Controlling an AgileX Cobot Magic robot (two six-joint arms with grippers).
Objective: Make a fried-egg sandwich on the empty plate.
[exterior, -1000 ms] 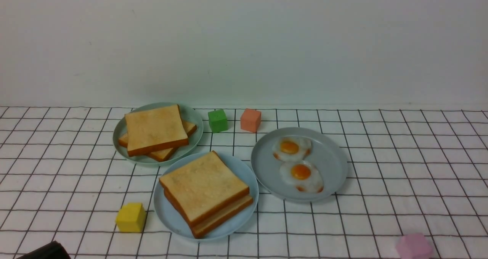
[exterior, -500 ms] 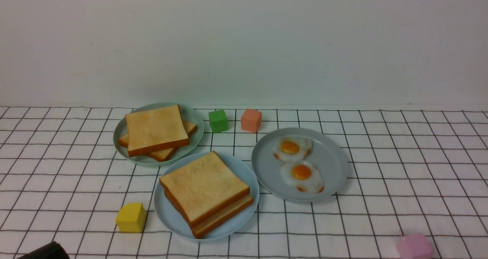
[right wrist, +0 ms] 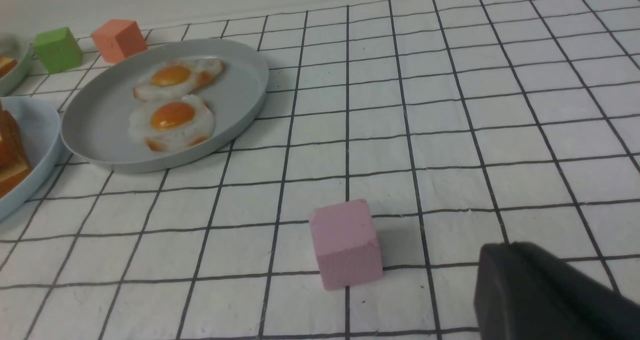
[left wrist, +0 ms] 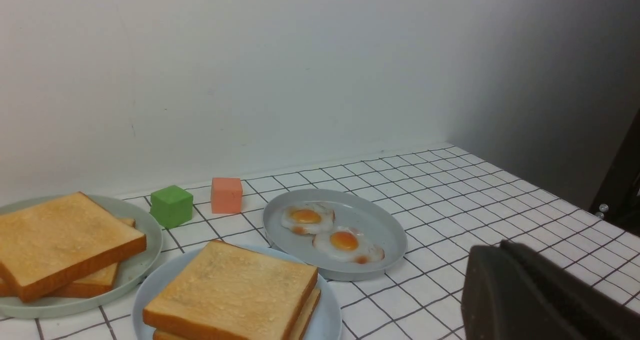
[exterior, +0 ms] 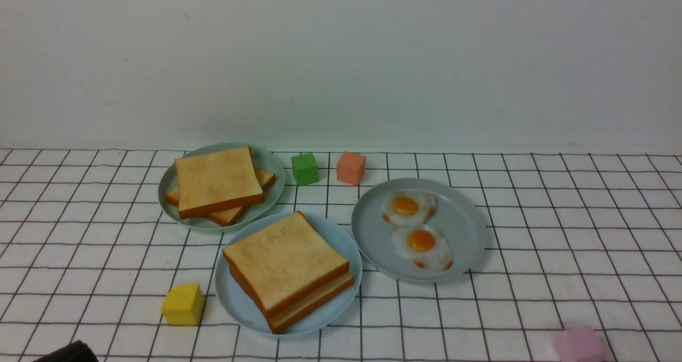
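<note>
I saw two toast slices (exterior: 285, 263) stacked corner-forward on the blue plate (exterior: 234, 298), two eggs (exterior: 421, 244) on the grey plate (exterior: 469, 228); both tools closed, empty.

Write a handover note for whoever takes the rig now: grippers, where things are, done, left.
Left gripper: shut, nothing seen in it, clear of the plates.
Right gripper: shut, nothing seen in it, near the pink cube.
Blue plate: two toast slices stacked; no egg shows between them.
Grey plate: two fried eggs.
Green plate: spare toast.
Done: bread stacked on the blue plate.
Left: check for an egg inside; if none, lift the top slice, add one, re-cover.
</note>
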